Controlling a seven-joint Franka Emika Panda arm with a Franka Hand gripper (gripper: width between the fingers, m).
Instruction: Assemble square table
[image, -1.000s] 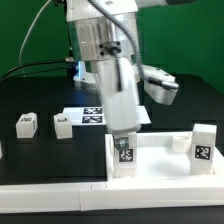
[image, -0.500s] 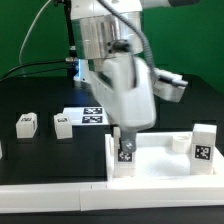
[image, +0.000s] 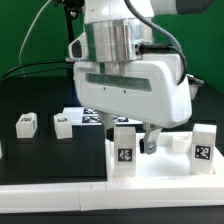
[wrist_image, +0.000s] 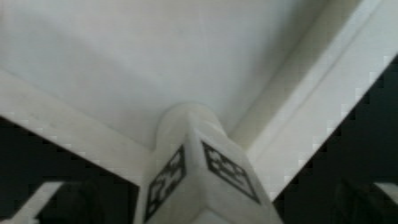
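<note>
Tool (image: 136, 138) wide, seemingly clear around leg (image: 124, 152)

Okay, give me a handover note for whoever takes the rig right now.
Gripper: open, jaws on either side of the upright leg, not clamping it.
Done: that leg stands at the near corner of the plate, on the exterior view's left. A second leg stands upright at the right end. Whether either is fully seated cannot be told.
Left: the outer loose leg and the inner loose leg lie apart from the plate.
</note>
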